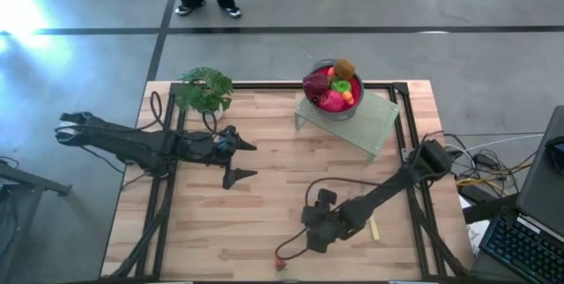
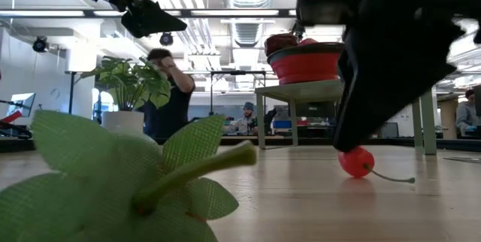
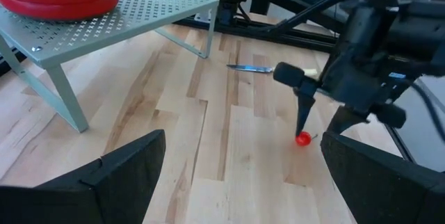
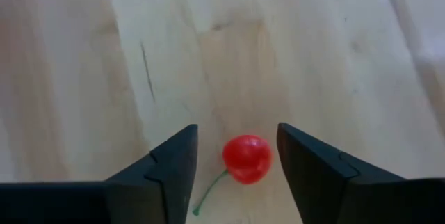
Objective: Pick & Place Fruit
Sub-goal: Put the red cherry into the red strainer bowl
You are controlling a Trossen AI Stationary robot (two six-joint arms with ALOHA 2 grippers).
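bare wood lies open across the table's point(image 1: 264, 187) middle. the far right is blocked by a perforated stand point(image 1: 374, 125) bearing a bowl point(image 1: 333, 108); a potted plant point(image 1: 204, 88) occupies the far left. a knife point(image 3: 250, 69) lies right of centre.

**Desk surface and contents**

Light wooden desk point(image 1: 264, 178). On it: perforated green stand point(image 1: 374, 125) at far right, potted plant point(image 1: 204, 90) at far left, red strawberry point(image 1: 280, 264) at near edge, knife point(image 1: 374, 228) near right.
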